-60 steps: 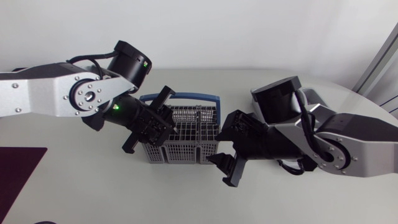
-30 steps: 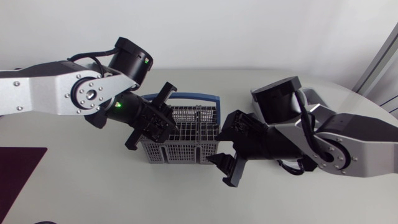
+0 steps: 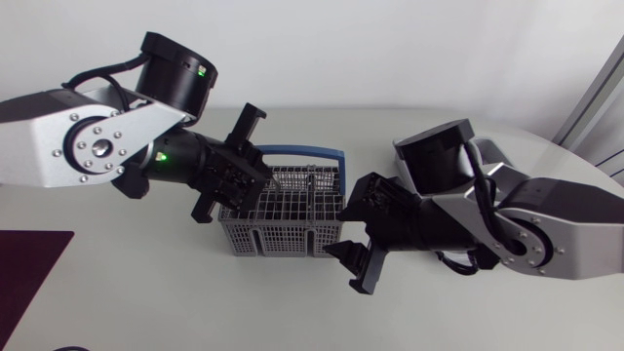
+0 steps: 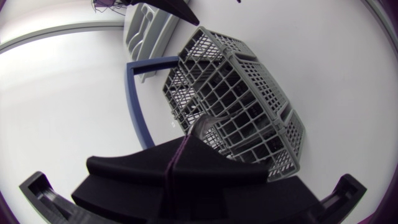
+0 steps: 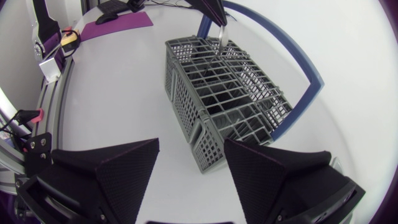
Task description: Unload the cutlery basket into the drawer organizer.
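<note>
Pinching cutlery piece point(image 4: 202, 124) over basket point(image 3: 292, 210)

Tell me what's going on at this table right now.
The left gripper is shut on a metal piece of cutlery and holds it by one end over the grey cutlery basket. I can't tell which utensil it is. The right gripper is open and empty, near one end of the basket without touching it. The drawer organizer lies to the right of the basket.
</note>
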`<state>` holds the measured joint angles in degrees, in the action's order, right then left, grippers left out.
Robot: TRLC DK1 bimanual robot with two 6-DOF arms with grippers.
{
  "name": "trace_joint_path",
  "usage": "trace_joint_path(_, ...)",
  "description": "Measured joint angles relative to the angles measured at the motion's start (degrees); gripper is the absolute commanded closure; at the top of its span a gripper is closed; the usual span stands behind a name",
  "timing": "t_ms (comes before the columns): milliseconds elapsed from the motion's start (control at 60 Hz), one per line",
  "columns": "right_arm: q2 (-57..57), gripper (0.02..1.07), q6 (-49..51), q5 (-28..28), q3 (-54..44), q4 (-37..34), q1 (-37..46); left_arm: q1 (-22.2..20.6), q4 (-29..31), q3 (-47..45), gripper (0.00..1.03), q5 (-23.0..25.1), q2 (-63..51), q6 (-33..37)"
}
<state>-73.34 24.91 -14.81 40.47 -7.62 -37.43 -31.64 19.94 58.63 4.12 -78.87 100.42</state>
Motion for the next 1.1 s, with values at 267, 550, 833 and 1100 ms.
trace_joint_path(267, 2.38, 0.31, -0.04, 1.55, 0.00, -1.62, -2.10, 0.00, -4.87, -2.14, 0.92, -0.66, 5.46, -3.21)
trace_joint_path(550, 5.92, 0.31, -0.44, 7.85, -0.26, -2.67, -5.07, -0.44, -5.77, -2.67, 0.94, -3.08, 12.55, -9.16)
trace_joint_path(833, 13.46, 0.31, -0.48, 18.36, -3.52, -1.92, -9.64, -8.41, 0.00, -2.58, 1.00, -9.38, 19.85, -29.66)
trace_joint_path(1100, 20.24, 0.31, -0.46, 22.64, -5.25, -1.11, -10.99, -13.20, 8.74, 2.60, 1.00, -8.00, 16.00, -58.90)
